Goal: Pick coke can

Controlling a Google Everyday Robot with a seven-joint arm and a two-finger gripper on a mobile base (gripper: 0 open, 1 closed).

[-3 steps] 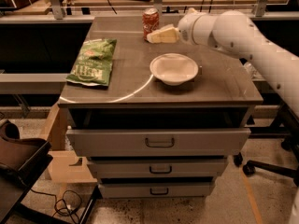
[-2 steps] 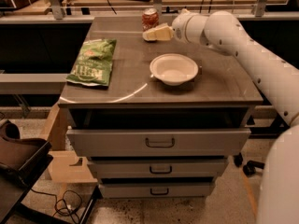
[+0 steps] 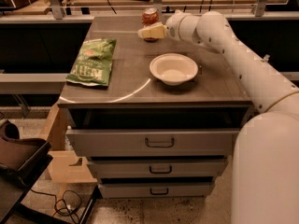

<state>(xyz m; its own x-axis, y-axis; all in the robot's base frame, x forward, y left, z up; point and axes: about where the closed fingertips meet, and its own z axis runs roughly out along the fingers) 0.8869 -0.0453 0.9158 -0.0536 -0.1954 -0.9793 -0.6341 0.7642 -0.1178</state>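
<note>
The coke can [image 3: 150, 17] is a small red can with a silver top, standing upright near the back edge of the brown cabinet top [image 3: 126, 73]. My white arm reaches in from the right. My gripper [image 3: 148, 31] points left, with its pale fingers right in front of the can's lower part, hiding it. I cannot tell whether the gripper touches the can.
A white bowl [image 3: 173, 68] sits in the middle right of the cabinet top, just in front of my wrist. A green chip bag [image 3: 92, 62] lies at the left. Drawers [image 3: 159, 143] are below. A rail and cables run behind the can.
My arm has reached further back and left, bringing the gripper from beside the can's right to directly in front of it. The can, bowl and bag have not moved.
</note>
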